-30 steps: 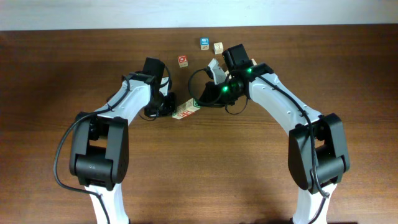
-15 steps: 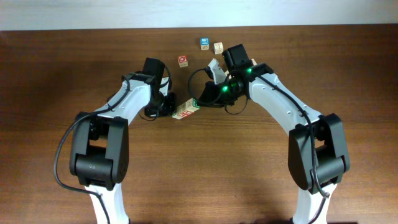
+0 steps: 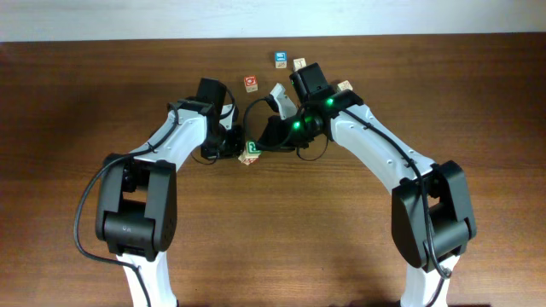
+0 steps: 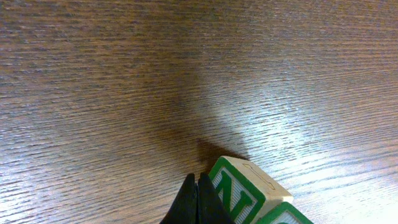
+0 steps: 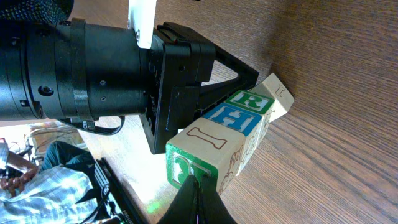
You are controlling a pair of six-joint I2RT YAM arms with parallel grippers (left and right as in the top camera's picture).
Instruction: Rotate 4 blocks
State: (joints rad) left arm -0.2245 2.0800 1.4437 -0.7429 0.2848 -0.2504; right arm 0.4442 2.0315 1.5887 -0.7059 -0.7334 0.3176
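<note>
The shut, empty left tool (image 4: pixel 196 198) and right tool (image 5: pixel 196 194) flank the blocks (image 3: pixel 250 153) at centre frame. A red-faced cube (image 3: pixel 250 82), blue-faced cube (image 3: pixel 280 58) and tan cube (image 3: pixel 299 64) sit nearer the top edge.

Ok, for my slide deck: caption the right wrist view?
Shut right gripper and left gripper flank a stack of alphabet blocks on the table.

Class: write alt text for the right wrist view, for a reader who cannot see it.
Four wooden alphabet blocks stand in a stack on a brown table, sides showing a bone, a blue H and a green R. The black left gripper sits behind the stack. The right gripper, jaws shut, points at the nearest block.
</note>
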